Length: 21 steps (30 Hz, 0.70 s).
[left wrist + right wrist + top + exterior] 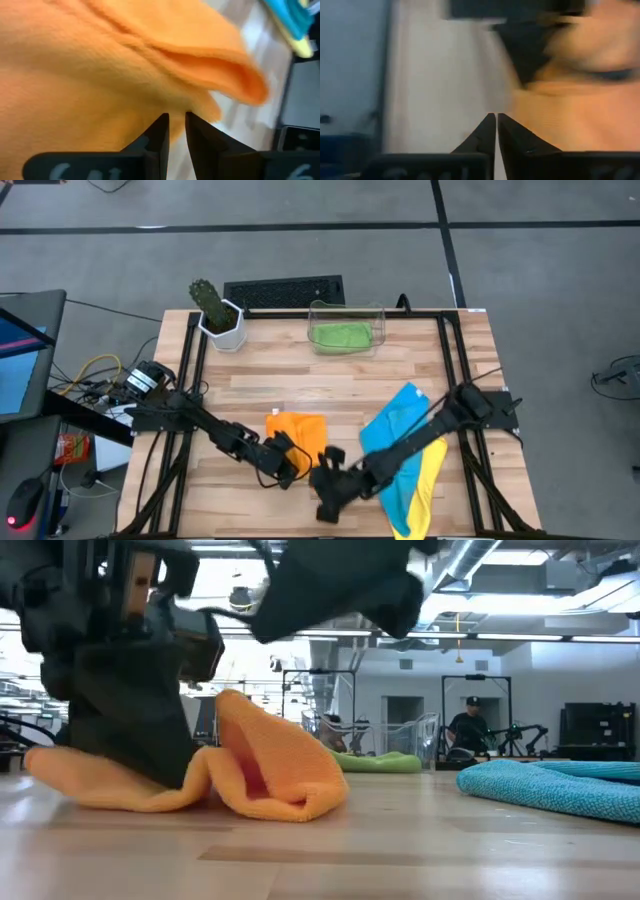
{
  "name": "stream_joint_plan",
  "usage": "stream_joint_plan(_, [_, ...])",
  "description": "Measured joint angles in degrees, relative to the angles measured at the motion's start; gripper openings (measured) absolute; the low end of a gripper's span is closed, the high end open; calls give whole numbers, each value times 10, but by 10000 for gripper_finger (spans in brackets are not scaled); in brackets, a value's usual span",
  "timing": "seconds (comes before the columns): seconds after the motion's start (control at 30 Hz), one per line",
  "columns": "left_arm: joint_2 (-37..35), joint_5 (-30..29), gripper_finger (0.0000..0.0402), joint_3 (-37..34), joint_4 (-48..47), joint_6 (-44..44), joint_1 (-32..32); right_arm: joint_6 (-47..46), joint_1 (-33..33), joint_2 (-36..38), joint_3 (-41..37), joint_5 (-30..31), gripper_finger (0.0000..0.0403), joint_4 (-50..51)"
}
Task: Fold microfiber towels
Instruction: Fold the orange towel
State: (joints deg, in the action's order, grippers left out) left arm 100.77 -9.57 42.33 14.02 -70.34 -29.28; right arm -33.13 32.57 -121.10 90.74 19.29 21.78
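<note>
Note, operator: orange towel (298,432) lies bottom centre of overhead frame, half folded. Left gripper (176,131), fingers nearly together, is at its near edge. Right gripper (496,131) sits just right of towel, fingers almost touching, holding nothing. Left arm nearer.

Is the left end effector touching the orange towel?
Touching. Left wrist view: the left end effector has its fingertips at the orange towel's edge.

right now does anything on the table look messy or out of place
The orange towel is bunched with a raised hump rather than flat, the left gripper at its edge. The blue towel and yellow towel lie crumpled together, the yellow one reaching the table's front edge. The green towel sits in the clear bin.
</note>
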Motion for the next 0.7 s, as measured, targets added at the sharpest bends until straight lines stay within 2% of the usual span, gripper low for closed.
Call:
stream_joint_plan(0.13, [0, 8, 54, 10, 0, 8, -6, -42, 11, -33, -1, 43, 67, -25])
stream_joint_plan(0.27, [-1, 28, 54, 14, -1, 2, -18, -82, 3, -42, -2, 70, 70, -25])
stream_joint_plan(0.57, [-2, 40, 54, 14, -8, -50, -50, -72, 40, -24, 0, 150, 48, -4])
stream_joint_plan(0.7, [-2, 16, 54, 14, -40, -58, -65, -70, 35, -24, 0, 163, 32, -1])
